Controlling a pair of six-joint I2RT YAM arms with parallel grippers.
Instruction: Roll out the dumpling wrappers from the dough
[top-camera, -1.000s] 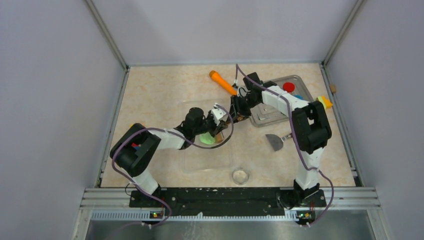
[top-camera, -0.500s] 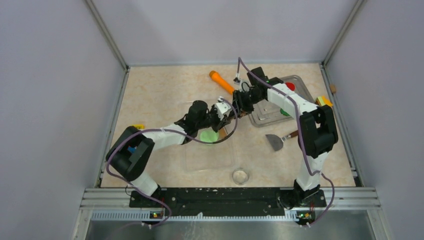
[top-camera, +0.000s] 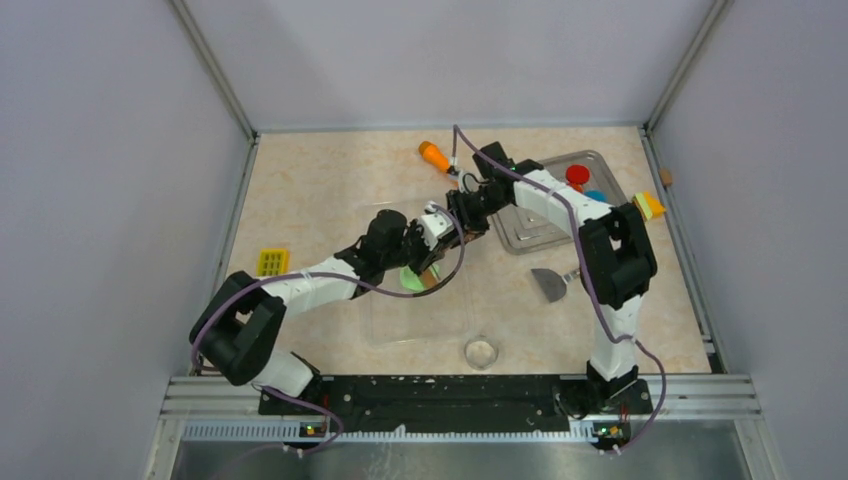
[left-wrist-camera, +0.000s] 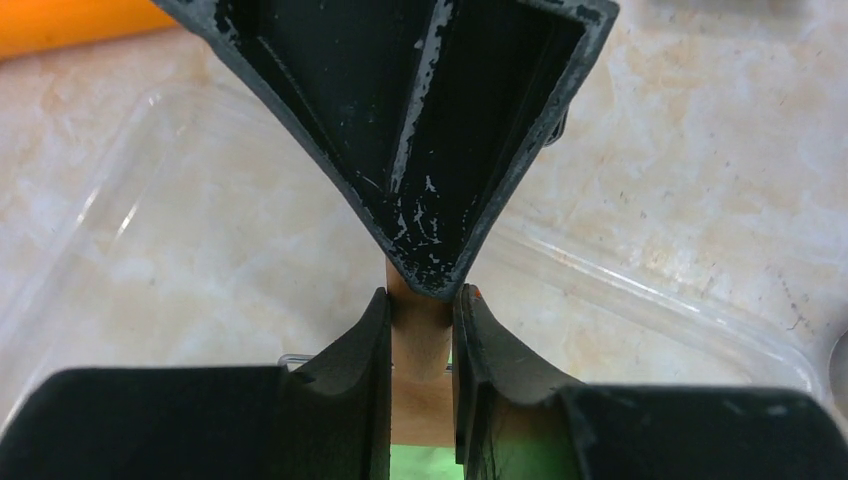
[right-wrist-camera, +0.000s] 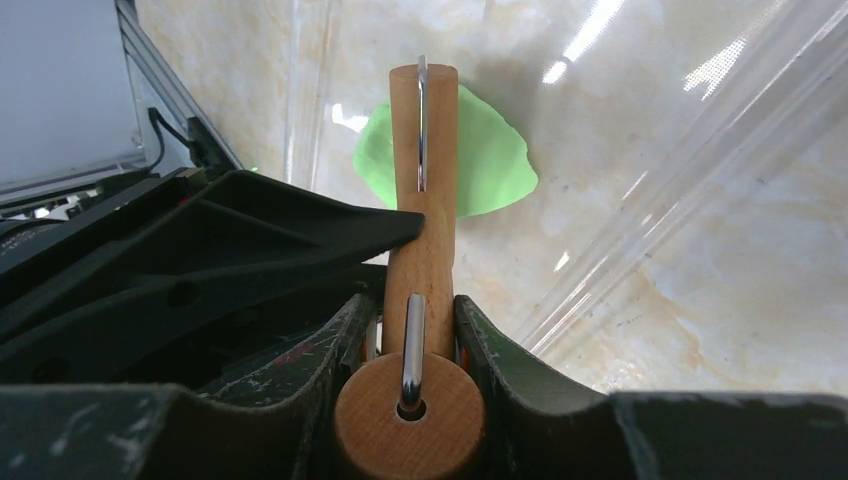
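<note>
Roller (right-wrist-camera: 423, 250) seemingly pinched by opposed left gripper (left-wrist-camera: 421, 300), right gripper (right-wrist-camera: 412, 305).

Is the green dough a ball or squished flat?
Squished flat. In the right wrist view the dough lies as a thin, uneven patch on the clear tray, beneath the wooden roller.

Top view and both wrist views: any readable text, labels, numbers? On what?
No readable text in any view.
yellow block: dark grid pattern only, too small to tell whether any of it is lettering.
wooden roller: bare wood, no print.
metal tray: no marking visible.
</note>
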